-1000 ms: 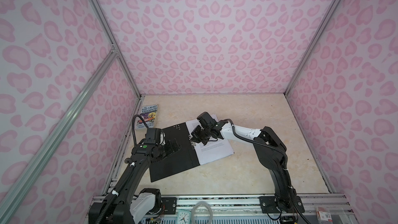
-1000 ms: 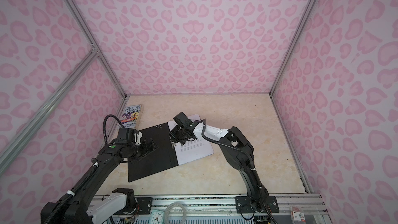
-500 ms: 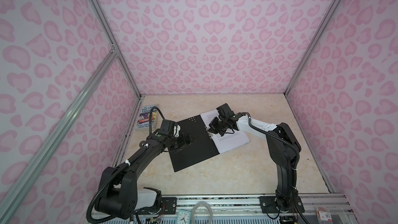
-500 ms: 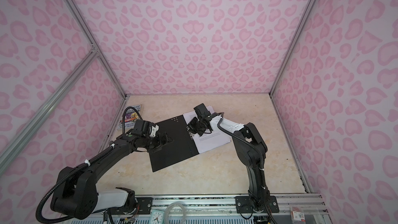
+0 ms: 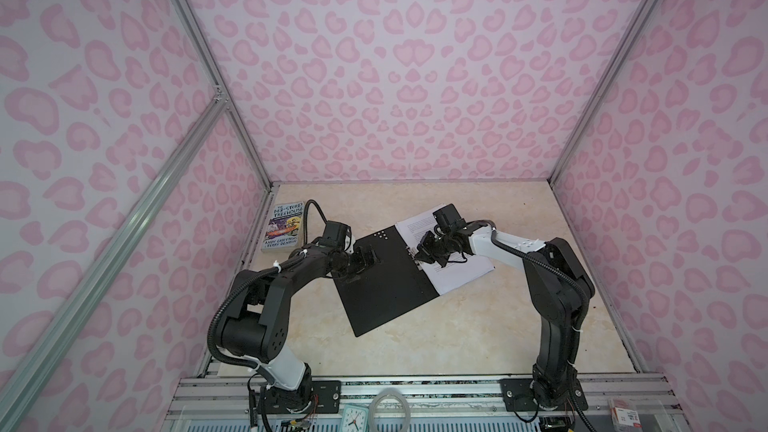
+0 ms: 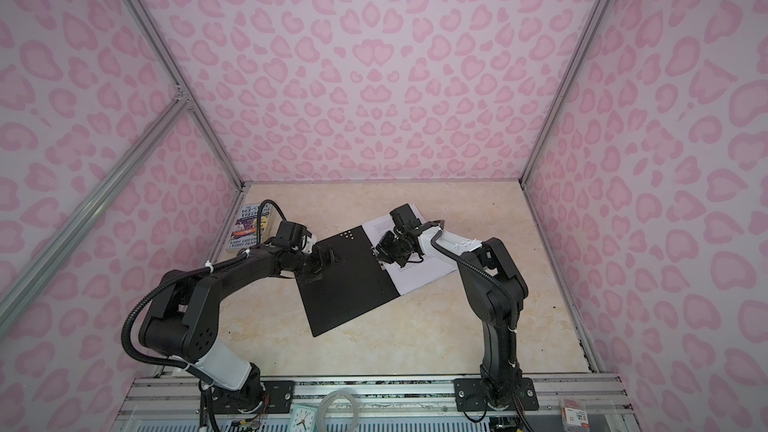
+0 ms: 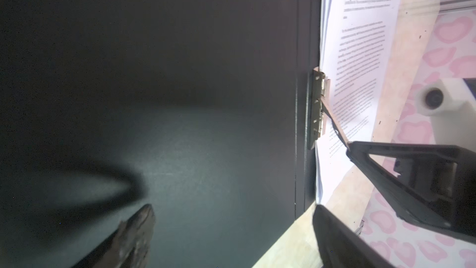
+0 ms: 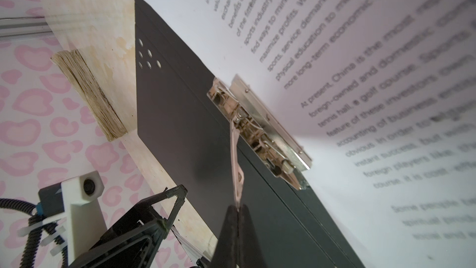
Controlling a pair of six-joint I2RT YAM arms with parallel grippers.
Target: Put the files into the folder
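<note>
While I check both top views, the folder (image 5: 386, 284) lies open on the table (image 5: 478, 334), black inside up. The files (image 5: 457, 272) rest on its right-hand half, squared to the spine. The book (image 5: 284, 226) sits apart by the wall. My left gripper (image 5: 365, 260) is over the left side of the bare black cover. My right gripper (image 5: 420, 253) is at the spine, over the files' inner edge.

From the left wrist camera, the left fingers (image 7: 136, 235) are spread wide over the cover and hold nothing. I cannot tell if they touch it. Across the spine I see the metal clip (image 7: 318, 106) with its lever (image 7: 334, 127) raised, its end pinched by the right gripper (image 7: 349, 147).

From the right wrist camera, the right fingers (image 8: 229, 228) are closed tight on the lever tip (image 8: 236, 176). The clip's plate (image 8: 270, 122) overlaps the edge of the top sheet (image 8: 334, 47). I cannot tell whether the sheets are clamped.

My reading: the files are already placed in the folder. Left to do, I judge, are pressing the lever down, letting go, and folding the cover over.
</note>
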